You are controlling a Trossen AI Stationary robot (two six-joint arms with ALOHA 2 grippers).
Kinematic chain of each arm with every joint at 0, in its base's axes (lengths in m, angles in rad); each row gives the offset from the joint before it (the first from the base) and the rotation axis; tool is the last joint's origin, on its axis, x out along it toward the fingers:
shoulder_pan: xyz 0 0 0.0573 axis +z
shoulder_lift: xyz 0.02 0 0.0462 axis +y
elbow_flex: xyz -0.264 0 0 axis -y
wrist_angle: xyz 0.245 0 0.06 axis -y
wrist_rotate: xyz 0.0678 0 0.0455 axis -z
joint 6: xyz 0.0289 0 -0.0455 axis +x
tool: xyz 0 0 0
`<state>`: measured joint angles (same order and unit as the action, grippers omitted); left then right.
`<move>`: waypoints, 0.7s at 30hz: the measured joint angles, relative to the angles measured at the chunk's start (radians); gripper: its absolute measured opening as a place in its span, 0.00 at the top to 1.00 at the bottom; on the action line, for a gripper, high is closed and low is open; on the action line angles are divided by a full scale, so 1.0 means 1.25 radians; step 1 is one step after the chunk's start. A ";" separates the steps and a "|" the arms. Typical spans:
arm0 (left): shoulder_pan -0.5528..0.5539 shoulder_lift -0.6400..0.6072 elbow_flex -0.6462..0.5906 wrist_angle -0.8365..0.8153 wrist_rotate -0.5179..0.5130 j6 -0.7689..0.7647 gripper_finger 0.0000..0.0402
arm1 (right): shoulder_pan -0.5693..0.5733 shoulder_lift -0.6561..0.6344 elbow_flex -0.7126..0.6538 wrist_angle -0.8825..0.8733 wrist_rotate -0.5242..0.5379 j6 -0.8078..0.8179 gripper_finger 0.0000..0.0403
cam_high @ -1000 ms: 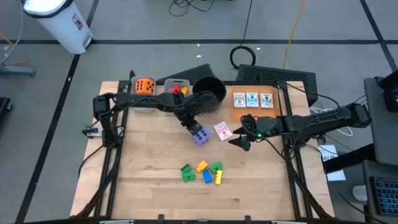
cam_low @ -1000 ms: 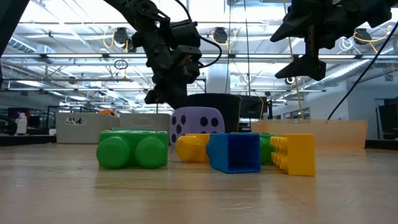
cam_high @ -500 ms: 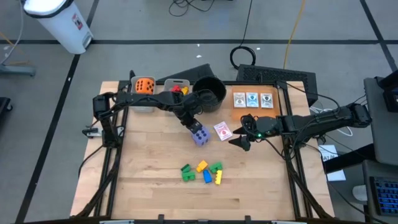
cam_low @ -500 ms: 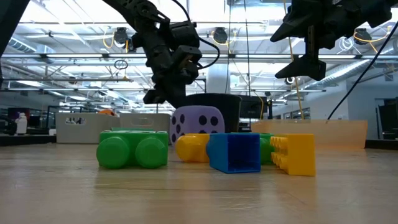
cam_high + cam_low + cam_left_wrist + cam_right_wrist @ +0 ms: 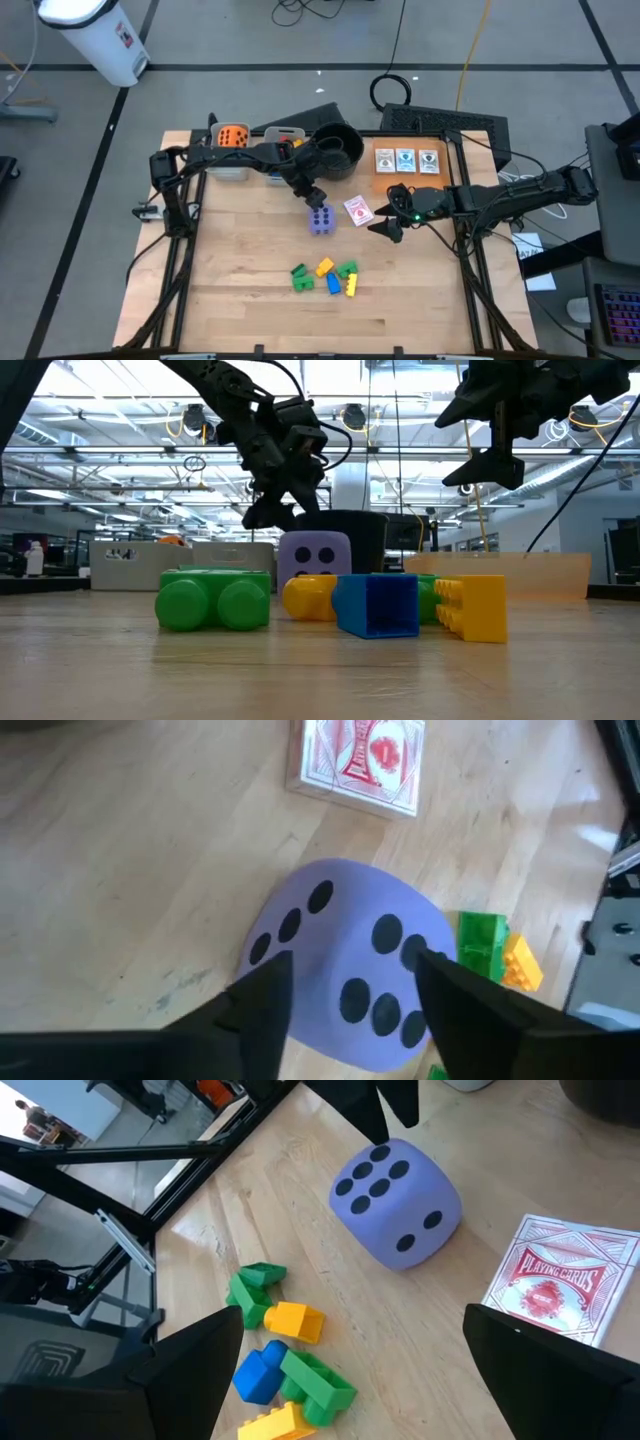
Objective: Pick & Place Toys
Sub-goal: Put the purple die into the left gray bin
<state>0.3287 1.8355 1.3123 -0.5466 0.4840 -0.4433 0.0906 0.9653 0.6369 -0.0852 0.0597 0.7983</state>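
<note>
the wooden bench (image 5: 250,290) carries everything, with a grey bin (image 5: 229,160) at its far edge holding an orange die (image 5: 233,138), a second grey bin (image 5: 283,140) beside it with a red block (image 5: 283,144) inside, and a round black pot (image 5: 338,150) next to that. the left hand (image 5: 314,196) hangs just above the purple die (image 5: 322,219), its fingers (image 5: 262,1010) parted to either side of the die and not gripping it; the die sits on the bench near the middle. the right hand (image 5: 385,229) hovers off the bench just beside a red-backed pack of playing cards (image 5: 358,210), its fingers spread wide and holding nothing. in an orange bin (image 5: 408,180) at the far right lie 3 white-edged picture cards (image 5: 405,160) in a row. nearer the front, a small cluster of blocks lies together: a green block (image 5: 301,277), a yellow block (image 5: 324,267), a blue block (image 5: 333,284), another green block (image 5: 347,269) and another yellow block (image 5: 351,287).
</note>
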 joint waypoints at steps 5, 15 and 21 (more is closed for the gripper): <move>-0.009 0.000 0.000 -0.002 -0.059 0.015 0.37 | 0.000 0.000 0.000 -0.001 0.000 -0.005 0.07; 0.005 -0.011 0.000 -0.055 -0.052 -0.023 0.32 | 0.000 0.000 0.000 -0.001 0.000 -0.005 0.07; -0.027 -0.040 0.000 -0.076 -0.074 0.017 0.32 | 0.000 0.000 0.000 -0.001 0.000 -0.005 0.07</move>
<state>0.2951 1.7850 1.3117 -0.6411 0.3914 -0.4218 0.0906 0.9655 0.6369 -0.0864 0.0597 0.7921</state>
